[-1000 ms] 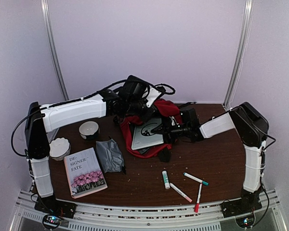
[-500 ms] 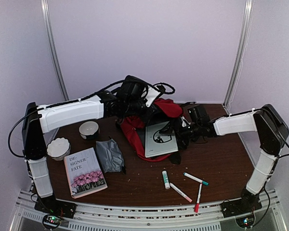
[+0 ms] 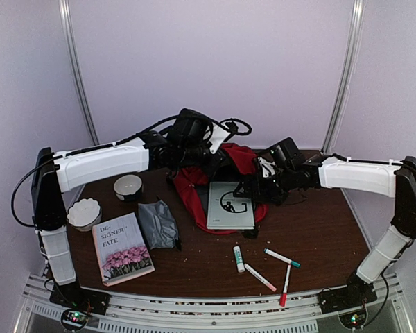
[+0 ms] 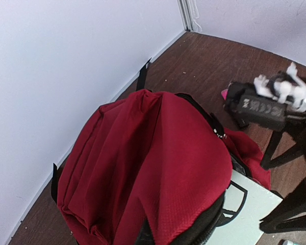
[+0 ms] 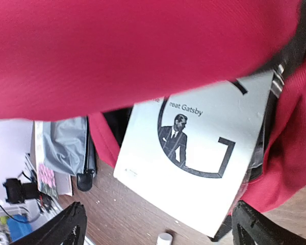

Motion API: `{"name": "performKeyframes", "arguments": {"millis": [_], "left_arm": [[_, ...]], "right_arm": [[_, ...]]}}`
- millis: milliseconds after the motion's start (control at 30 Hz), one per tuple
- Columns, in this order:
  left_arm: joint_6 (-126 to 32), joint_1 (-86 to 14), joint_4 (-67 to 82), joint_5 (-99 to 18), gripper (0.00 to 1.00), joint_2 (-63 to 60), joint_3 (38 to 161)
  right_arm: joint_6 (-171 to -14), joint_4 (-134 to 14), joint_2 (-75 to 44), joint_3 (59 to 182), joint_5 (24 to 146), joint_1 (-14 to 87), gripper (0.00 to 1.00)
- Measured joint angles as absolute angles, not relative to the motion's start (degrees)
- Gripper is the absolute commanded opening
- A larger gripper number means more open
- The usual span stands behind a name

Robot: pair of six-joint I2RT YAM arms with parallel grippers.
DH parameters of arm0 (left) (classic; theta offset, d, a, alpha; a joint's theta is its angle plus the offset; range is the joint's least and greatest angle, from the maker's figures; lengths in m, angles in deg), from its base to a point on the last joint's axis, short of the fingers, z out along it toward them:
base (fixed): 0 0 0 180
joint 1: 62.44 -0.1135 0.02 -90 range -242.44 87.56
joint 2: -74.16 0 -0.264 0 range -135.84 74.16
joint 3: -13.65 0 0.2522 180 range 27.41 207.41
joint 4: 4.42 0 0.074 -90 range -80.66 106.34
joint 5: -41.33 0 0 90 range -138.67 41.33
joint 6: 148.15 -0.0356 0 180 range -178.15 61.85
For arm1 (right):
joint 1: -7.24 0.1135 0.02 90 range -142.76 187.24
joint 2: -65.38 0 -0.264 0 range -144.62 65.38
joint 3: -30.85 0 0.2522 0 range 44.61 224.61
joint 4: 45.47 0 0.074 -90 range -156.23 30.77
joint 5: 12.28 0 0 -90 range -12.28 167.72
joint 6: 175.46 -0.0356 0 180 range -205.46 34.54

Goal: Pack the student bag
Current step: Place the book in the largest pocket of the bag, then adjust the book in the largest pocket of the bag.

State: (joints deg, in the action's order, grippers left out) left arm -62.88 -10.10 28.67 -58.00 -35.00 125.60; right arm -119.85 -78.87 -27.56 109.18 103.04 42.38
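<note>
**Bag open at the back of the table, one book halfway in**

The red bag lies at the back middle of the table, with its mouth facing the near edge. Its upper flap is raised into a hump. In the left wrist view that hump fills the centre of the frame, close to the back wall.

The Gatsby book lies face up in the mouth. Its far end is tucked under the red flap and its near end sticks out towards the front. Red fabric shows along both of its long sides.

The left arm reaches across to the top of the bag. The left gripper is mostly buried behind its own wrist and the fabric, but it is closed.

The right gripper is spread wide, a finger at each bottom corner of its wrist view. It sits low beside the book's right edge. I cannot tell whether it touches the book.

To the left of the bag lie a crumpled grey pouch and a flower book, just beside each other. A round tin and a scalloped white cup stand further left.

Near the front edge lie a glue stick, a red-capped marker, a teal-capped marker and a red-tipped marker, all well apart from the bag.
</note>
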Motion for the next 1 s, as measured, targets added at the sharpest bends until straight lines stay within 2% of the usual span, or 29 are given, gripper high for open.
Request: {"name": "performKeyframes", "arguments": {"millis": [67, 167, 333, 467, 533, 767, 1000], "left_arm": [[-63.0, -10.1, 28.7, -58.0, 0.00, -35.0, 125.6], [-63.0, -10.1, 28.6, -57.9, 0.00, -35.0, 125.5], [-63.0, -10.1, 28.6, -57.6, 0.00, -35.0, 125.3], [-63.0, -10.1, 28.5, -57.4, 0.00, -35.0, 125.3], [-63.0, -10.2, 28.5, -57.4, 0.00, -35.0, 125.3], [-63.0, -11.0, 28.6, -56.0, 0.00, -34.9, 125.3], [-63.0, -11.3, 28.8, -55.4, 0.00, -34.8, 125.3]], "right_arm": [[-115.1, -81.3, -24.9, 109.7, 101.7, 42.5, 1.00], [-107.2, -84.9, -22.5, 110.4, 101.2, 42.5, 0.93], [-94.7, -88.9, -18.6, 107.4, 101.2, 42.7, 0.76], [-81.5, -90.2, -14.9, 102.3, 100.5, 43.8, 0.55], [-74.3, -90.2, -13.0, 99.6, 100.1, 44.6, 0.50], [-47.7, -90.8, -12.3, 97.7, 94.5, 49.9, 0.53], [-37.2, -90.1, -21.8, 102.0, 86.4, 54.1, 0.49]]}}
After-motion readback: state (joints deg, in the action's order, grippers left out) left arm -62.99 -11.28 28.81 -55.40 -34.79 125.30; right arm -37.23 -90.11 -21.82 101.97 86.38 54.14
